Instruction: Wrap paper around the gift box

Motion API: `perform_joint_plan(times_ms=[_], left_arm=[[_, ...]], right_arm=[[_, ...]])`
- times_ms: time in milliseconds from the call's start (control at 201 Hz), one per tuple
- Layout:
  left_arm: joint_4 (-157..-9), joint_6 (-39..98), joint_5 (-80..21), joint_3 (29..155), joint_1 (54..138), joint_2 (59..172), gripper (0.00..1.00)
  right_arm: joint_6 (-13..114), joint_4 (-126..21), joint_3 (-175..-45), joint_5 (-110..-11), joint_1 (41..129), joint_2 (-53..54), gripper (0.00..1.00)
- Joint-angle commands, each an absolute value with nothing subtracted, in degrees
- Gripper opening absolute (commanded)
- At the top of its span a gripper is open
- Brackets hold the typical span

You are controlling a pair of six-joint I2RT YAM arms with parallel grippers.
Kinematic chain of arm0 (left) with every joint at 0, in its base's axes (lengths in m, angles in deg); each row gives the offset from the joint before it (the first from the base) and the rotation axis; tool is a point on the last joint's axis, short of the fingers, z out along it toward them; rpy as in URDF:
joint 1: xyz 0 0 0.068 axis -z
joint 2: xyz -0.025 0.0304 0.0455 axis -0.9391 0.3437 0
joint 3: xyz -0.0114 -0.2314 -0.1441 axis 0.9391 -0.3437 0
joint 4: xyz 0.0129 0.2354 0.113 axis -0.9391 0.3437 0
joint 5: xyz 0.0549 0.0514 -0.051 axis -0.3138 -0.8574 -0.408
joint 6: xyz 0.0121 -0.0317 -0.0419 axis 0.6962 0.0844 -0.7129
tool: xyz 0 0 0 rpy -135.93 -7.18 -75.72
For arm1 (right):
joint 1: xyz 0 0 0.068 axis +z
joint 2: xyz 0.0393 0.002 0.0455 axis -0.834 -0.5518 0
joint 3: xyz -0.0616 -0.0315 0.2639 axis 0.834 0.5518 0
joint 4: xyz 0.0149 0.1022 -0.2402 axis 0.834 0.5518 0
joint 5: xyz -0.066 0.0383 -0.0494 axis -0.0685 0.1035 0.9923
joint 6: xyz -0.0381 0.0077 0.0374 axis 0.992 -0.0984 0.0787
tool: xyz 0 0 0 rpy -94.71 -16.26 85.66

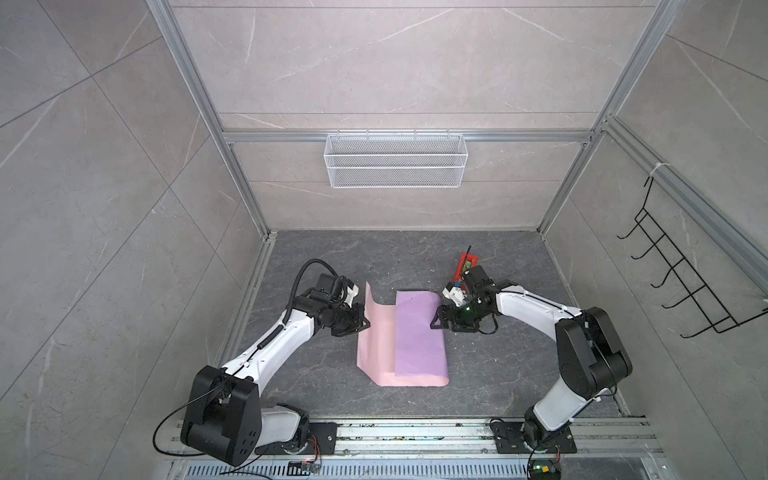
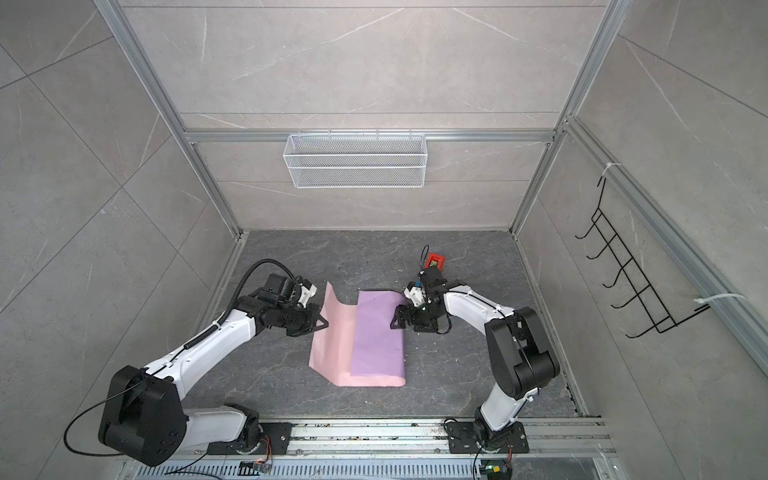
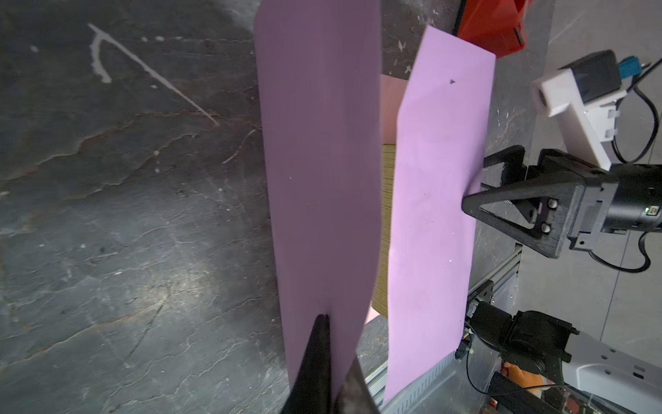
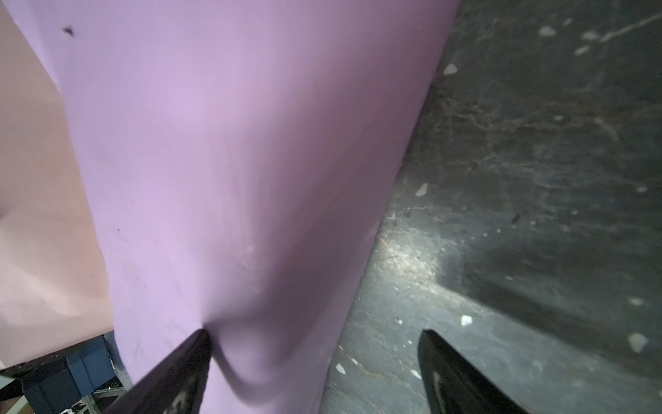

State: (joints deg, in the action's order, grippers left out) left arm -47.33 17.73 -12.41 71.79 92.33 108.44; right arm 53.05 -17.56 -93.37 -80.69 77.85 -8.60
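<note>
The paper lies in the middle of the table, pink side up on the left, with a lilac flap folded over from the right. My left gripper is shut on the paper's left edge, which stands curled up off the table. My right gripper is open at the flap's right edge, one finger pressing a dent into the lilac paper. The gift box shows only as an olive strip between the two lilac surfaces; in both top views it is hidden under the paper.
A red tape dispenser stands on the table just behind my right wrist. A white wire basket hangs on the back wall. On the right wall there is a black hook rack.
</note>
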Motion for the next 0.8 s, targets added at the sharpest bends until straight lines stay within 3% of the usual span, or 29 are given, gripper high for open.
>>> perform_joint_plan(times_ms=[0,791], left_arm=[[-45.9,15.3,-16.3,74.9,95.3,108.3,0.04],[-38.9,16.7,-26.2,88.5,109.2,117.9,0.00]], right_arm=[[54.4,-15.2,-92.4,-75.0,78.7,-12.0,0.92],[54.2,-15.4,-92.1,-74.6,79.0,-11.9,0.94]])
